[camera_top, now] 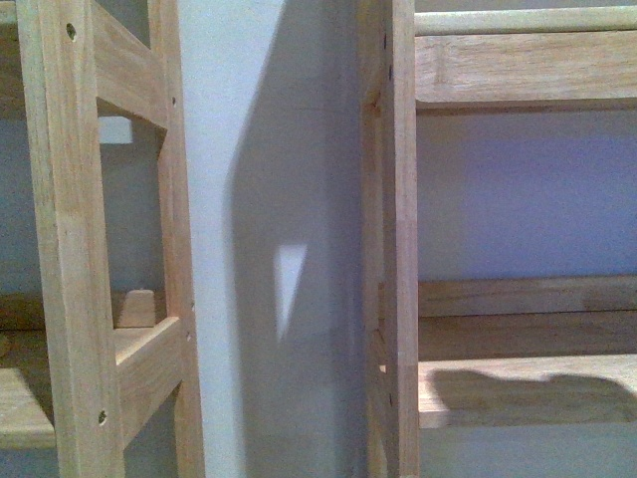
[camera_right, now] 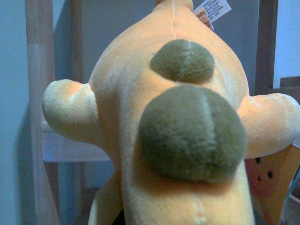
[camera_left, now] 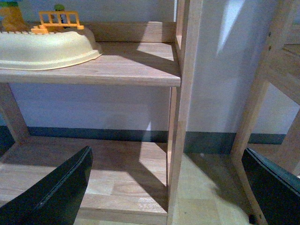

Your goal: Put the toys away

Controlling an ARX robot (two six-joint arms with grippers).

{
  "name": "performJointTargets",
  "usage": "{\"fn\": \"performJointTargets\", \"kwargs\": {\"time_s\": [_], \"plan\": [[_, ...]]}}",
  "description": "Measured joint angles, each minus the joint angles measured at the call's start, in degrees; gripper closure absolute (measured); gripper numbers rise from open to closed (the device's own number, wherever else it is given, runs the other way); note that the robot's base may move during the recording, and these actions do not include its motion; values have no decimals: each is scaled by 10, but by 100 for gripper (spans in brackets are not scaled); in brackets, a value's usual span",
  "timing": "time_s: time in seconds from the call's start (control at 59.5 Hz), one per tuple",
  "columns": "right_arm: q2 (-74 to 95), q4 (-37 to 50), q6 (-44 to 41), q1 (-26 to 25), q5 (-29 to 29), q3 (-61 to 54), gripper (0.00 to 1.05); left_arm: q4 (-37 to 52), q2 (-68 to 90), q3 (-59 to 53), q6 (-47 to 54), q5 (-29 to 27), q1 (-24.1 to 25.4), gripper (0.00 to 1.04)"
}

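Front view: gap between shelf uprights (camera_top: 398, 239).

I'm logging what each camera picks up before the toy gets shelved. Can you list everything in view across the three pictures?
Wooden shelf units: two, light wood, standing side by side against a pale wall, left unit, right unit.
Cream tray: one, on the upper shelf in the left wrist view.
Orange toy fence: one, on the tray's far edge.
Plush toy: one, yellow-orange with two olive-brown round patches, filling the right wrist view.
White label: one, red print, at the plush's far end.
Left end effector: two black fingers, spread apart, empty.
Right end effector: not visible.
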Motion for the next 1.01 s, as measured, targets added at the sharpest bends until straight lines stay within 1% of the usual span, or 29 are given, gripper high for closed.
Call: {"fn": "performJointTargets", "kwargs": {"time_s": [0.05, 0.168, 0.286, 0.353, 0.454, 0.638, 0.739, 0.857, 1.008], "plan": [[18, 1, 11, -19, -24, 23, 98, 0, 0, 0, 0, 0, 0, 6], [86, -2, 55, -84, -92, 93, 98, 0, 0, 0, 0, 0, 0, 6], [155, -6, 96, -127, -137, 157, 98, 0, 0, 0, 0, 0, 0, 6], [198, -7, 118, -142, -156, 195, 98, 0, 0, 0, 0, 0, 0, 6], [273, 1, 152, -153, -187, 260, 98, 0, 0, 0, 0, 0, 0, 6], [358, 1, 190, -153, -232, 336, 98, 0, 0, 0, 0, 0, 0, 6], [400, -5, 207, -153, -246, 372, 98, 0, 0, 0, 0, 0, 0, 6], [481, -36, 262, -169, -269, 445, 98, 0, 0, 0, 0, 0, 0, 6], [553, -89, 317, -183, -275, 524, 98, 0, 0, 0, 0, 0, 0, 6]]}}
